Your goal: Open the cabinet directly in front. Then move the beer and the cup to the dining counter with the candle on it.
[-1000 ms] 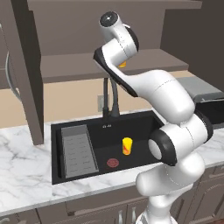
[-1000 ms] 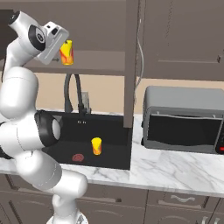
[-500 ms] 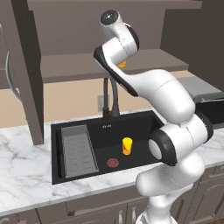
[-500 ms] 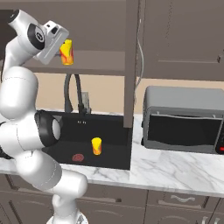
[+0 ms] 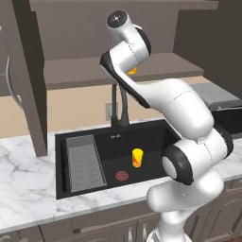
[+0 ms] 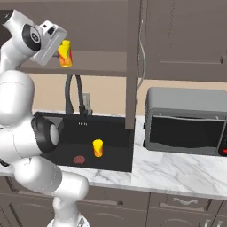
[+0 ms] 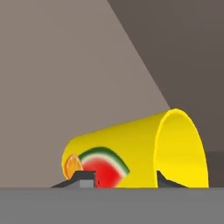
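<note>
The robot arm reaches up high into the open cabinet (image 6: 177, 35). Its gripper (image 7: 119, 177) is closed around the cup (image 7: 135, 151). In the hand view the two dark finger tips (image 7: 83, 178) press on the yellow cup from both sides, and the cup fills the lower part of that view, from about 7 o'clock to 4 o'clock. It has a slice of watermelon and a bit of orange painted on it. The hand view is rolled over, so the cup looks like it lies on its side there.

In the right base view the cup (image 6: 65, 53) is upright at about 10 o'clock, just beside the white hand (image 6: 48, 42), in front of the cabinet shelf (image 6: 97, 62). I cannot tell if the cup touches the shelf. In the left base view only a small yellow bit of the cup (image 5: 132, 71) peeks out behind the arm, near 12 o'clock.

Down below is a black sink (image 5: 85, 163) set in a white marble counter (image 5: 23, 189). A second small yellow cup (image 5: 137, 158) stands in the sink, with a round red drain (image 5: 122, 176) near it. A dark tap (image 6: 74, 95) rises behind the sink. A grey microwave (image 6: 186, 119) sits on the counter at about 3 o'clock in the right base view.
</note>
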Available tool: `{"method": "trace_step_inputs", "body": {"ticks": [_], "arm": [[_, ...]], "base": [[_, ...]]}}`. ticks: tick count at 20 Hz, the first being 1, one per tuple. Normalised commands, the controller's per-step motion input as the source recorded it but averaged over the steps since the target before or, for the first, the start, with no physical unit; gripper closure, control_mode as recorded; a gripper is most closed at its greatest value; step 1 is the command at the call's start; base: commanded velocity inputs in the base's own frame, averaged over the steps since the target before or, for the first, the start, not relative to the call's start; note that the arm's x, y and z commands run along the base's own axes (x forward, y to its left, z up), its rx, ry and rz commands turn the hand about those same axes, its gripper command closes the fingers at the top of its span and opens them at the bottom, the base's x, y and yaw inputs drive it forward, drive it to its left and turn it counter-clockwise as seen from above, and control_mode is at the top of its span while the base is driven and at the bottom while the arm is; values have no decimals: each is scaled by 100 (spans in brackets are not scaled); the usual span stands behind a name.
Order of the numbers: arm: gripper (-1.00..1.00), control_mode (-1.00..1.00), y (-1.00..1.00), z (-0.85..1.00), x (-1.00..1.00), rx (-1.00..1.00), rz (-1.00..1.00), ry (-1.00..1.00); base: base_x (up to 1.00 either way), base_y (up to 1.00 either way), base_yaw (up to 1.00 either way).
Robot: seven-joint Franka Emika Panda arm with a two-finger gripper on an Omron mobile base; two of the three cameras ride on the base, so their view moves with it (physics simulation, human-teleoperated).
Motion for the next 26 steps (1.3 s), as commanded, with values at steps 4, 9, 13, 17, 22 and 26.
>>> {"method": "trace_step_inputs", "body": {"ticks": [4, 9, 13, 17, 22, 26], "arm": [[100, -100, 11, -25, -66, 0, -4, -18], [100, -100, 0, 0, -81, 1, -6, -11], [100, -100, -4, 0, -91, 4, -10, 0], [100, -100, -1, -9, -91, 3, -11, 0], [100, -100, 0, -16, -70, 0, -11, 0], [100, -100, 0, -20, -48, 0, -7, 3]], "base": [[0, 0, 0], [0, 0, 0], [0, 0, 0], [0, 0, 0], [0, 0, 0], [0, 0, 0]]}}
